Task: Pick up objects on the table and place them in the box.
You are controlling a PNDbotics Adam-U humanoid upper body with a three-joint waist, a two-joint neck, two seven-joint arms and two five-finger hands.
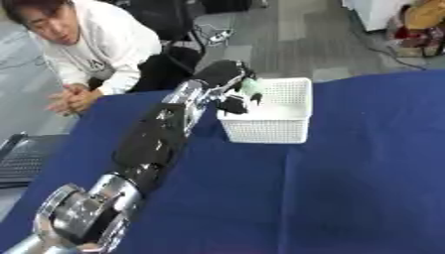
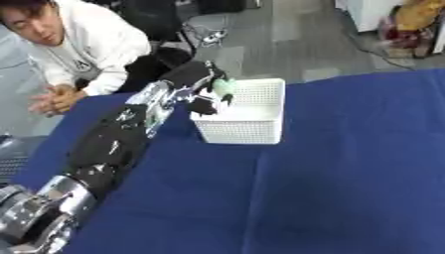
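A: Checking left eye view: left hand (image 1: pixel 233 85) upper centre, fingers curled round a pale green object (image 1: pixel 252 87), held over left rim of white box (image 1: pixel 280 130).

B: Right eye view: same; box directly below and right. Right hand absent.

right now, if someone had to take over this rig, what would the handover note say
Left hand: stretched out over the left rim of the white box, fingers curled on a small pale green object.
Right hand: not in view.
Table: blue cloth; no other loose objects show on it.
Done: the green object has been picked up and carried to the box.
Left: open the hand so it drops inside, then pull the arm back. What already lies in the box cannot be made out.
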